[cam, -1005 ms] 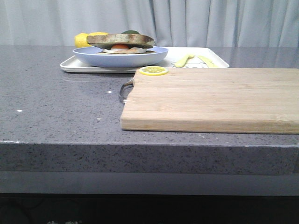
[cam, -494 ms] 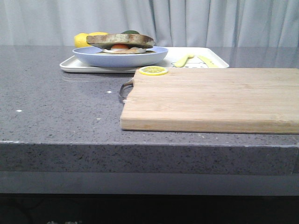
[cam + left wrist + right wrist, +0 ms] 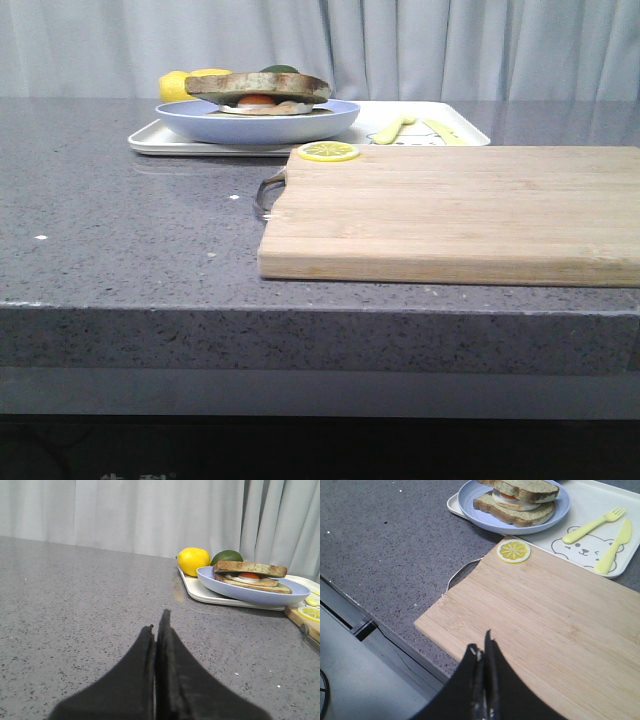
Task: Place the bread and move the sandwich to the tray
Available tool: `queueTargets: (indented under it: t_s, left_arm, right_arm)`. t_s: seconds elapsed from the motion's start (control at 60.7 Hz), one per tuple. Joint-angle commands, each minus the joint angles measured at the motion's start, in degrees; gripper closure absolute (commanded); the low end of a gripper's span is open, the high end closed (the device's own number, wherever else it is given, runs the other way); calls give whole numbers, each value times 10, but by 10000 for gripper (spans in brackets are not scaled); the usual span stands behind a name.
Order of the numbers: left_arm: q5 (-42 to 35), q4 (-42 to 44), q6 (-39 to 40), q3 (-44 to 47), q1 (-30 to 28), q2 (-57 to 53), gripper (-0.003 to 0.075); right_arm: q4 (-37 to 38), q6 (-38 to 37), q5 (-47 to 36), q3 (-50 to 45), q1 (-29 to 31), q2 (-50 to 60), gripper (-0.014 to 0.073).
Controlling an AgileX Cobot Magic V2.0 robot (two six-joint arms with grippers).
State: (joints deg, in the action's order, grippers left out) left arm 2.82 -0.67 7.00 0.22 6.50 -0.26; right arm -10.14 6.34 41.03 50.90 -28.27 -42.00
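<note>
On the grey counter the sandwich (image 3: 517, 496), loose and top-heavy, rides its plate (image 3: 470, 502) on the tray (image 3: 600, 500), best gripped by the rim; both grippers (image 3: 157, 625) (image 3: 482, 652) are closed, empty.

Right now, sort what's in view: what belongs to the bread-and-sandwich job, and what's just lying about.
Job:
thick brown-crusted top bread slice
fried-egg toast sandwich on round pale blue plate
flat white rectangular tray

Lying about:
wooden cutting board
yellow lemon slice
whole yellow lemon
green lime

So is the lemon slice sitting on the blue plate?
No, the lemon slice lies on a corner of the wooden cutting board, beside the blue plate that holds the sandwich.
</note>
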Motion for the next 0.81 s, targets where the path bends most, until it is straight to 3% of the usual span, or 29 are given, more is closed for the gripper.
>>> queueTargets:
  t_s: [0.0, 0.659, 0.791]
  left_arm:
    - [-49, -3, 7, 1, -1, -13, 741]
    - [-49, -3, 7, 1, -1, -13, 741]
    - [-49, -3, 7, 1, -1, -13, 741]
  right_arm:
    - [-7, 0, -38, 13, 2, 3, 666]
    - [-9, 0, -41, 8, 2, 8, 666]
    - [-6, 0, -59, -32, 56, 46, 664]
